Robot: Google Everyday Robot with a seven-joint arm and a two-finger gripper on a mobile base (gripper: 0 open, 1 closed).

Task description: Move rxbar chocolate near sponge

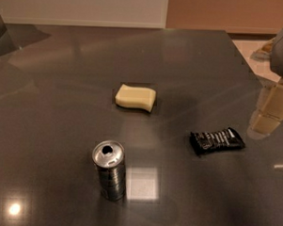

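The rxbar chocolate (217, 140) lies flat on the dark grey table (63, 83), right of centre, in a glossy black wrapper with white lettering. The sponge (135, 97), a pale yellow block with wavy sides, lies near the table's middle, up and left of the bar. My gripper (269, 111), with cream-coloured fingers, hangs at the right edge of the view, above and right of the bar, touching nothing.
A silver can (109, 170) with an opened top stands upright in the front, below the sponge. The table's far edge meets a white wall. Its right edge runs diagonally past the gripper, with pale floor beyond.
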